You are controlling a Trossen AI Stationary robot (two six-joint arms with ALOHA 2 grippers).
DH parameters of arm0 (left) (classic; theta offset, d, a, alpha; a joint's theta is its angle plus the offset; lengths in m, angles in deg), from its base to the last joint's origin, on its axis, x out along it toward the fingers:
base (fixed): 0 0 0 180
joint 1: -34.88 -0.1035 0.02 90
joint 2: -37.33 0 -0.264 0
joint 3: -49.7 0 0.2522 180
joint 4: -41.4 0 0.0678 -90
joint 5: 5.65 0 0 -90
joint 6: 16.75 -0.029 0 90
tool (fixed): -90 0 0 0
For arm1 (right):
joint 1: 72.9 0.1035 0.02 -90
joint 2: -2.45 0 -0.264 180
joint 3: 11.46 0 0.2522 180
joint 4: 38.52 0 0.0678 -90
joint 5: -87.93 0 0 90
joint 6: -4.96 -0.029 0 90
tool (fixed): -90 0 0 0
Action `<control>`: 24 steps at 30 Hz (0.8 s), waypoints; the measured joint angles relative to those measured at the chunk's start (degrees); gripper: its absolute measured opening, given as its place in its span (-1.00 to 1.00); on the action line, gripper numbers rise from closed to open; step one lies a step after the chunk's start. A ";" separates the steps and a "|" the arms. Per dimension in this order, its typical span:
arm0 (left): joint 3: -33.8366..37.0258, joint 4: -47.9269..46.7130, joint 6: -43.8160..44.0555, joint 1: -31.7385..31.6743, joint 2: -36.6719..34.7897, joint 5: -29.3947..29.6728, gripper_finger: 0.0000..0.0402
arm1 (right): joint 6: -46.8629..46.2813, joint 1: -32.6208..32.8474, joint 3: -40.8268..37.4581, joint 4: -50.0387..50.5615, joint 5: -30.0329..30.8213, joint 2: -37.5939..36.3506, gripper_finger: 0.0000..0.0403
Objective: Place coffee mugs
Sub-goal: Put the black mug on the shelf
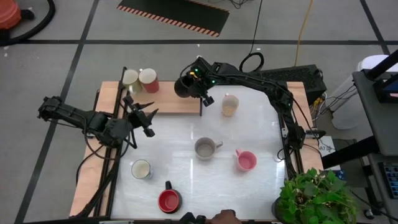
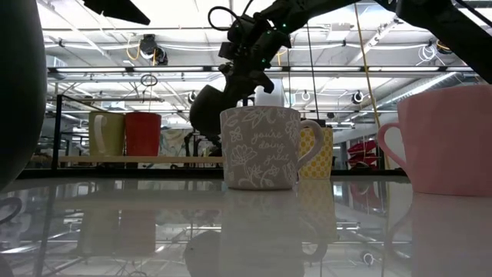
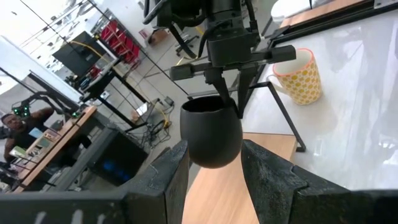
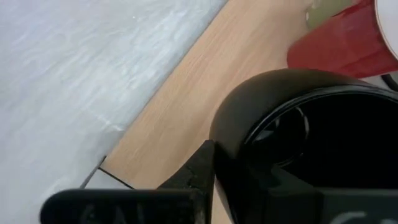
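1. We log the black mug (image 1: 184,86) clamped at its rim in the right gripper (image 1: 198,83) — hanging above the wooden shelf (image 1: 168,102), near the red mug (image 1: 149,80).
2. We see it tilted, mouth toward the wrist.
3. We note the left gripper (image 1: 144,116) agape over the table's left side — empty.

A glossy white counter (image 1: 186,140) carries a pale wooden shelf board (image 1: 165,102) along its far edge. On the board, near the far left corner, stand a cream-green mug (image 1: 130,79) and a dark red mug (image 1: 149,80), touching. On the white surface rest a yellow-patterned mug (image 1: 230,104), a grey floral mug (image 1: 204,149), a pink mug (image 1: 245,160), a white mug (image 1: 141,169) and a red mug (image 1: 169,200).
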 joint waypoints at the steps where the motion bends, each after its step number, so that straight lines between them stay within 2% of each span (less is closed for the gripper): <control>1: 0.00 0.00 0.01 0.00 0.00 0.00 -0.24 | -0.13 0.00 -0.11 0.00 0.00 0.00 -0.81; 12: 0.01 -0.02 0.20 0.00 0.00 -0.02 -0.24 | -1.22 0.00 -0.32 -0.94 0.11 0.21 -0.79; 24: 0.01 -0.04 0.17 0.00 0.00 -0.02 -0.24 | -2.91 -0.04 -0.41 -2.80 0.37 0.37 -0.52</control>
